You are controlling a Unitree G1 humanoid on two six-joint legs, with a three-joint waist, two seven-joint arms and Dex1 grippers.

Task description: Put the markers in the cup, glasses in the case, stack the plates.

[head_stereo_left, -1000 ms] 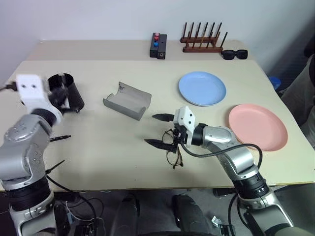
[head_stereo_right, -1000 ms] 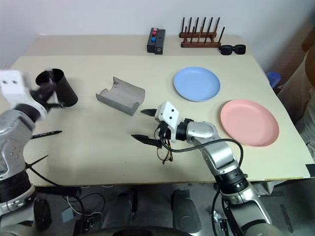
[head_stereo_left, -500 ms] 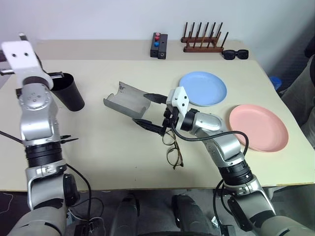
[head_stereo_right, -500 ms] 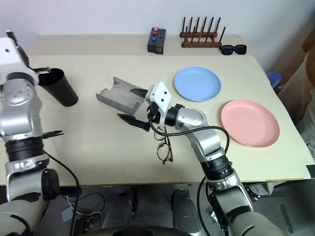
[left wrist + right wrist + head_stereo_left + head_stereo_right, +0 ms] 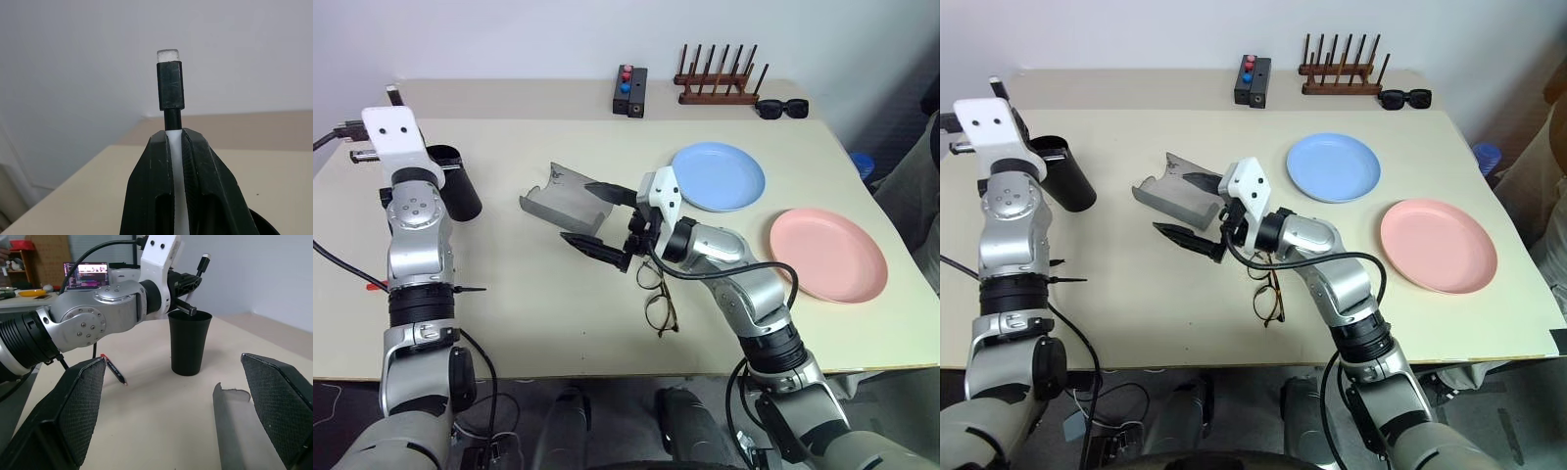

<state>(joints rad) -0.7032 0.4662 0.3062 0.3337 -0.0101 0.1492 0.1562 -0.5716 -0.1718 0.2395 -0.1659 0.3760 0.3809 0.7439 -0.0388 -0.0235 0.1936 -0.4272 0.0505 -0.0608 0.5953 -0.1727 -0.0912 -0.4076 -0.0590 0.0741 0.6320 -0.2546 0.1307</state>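
Note:
My left gripper is shut on a white-bodied marker with a black cap, held up over the black cup at the table's left. A second marker with a red end lies on the table near the cup, partly behind my left arm. My right gripper is open with nothing between its fingers, just in front of the open grey case. The glasses lie on the table below my right wrist. The light blue plate and the pink plate lie apart at the right.
A black box with red and blue buttons, a wooden rack and black sunglasses stand along the far edge. A person is at the table's right side.
My left arm has lifted and turned, bringing the marker up over the cup. My right gripper has moved left from over the glasses to the case, still open. The glasses stayed on the table.

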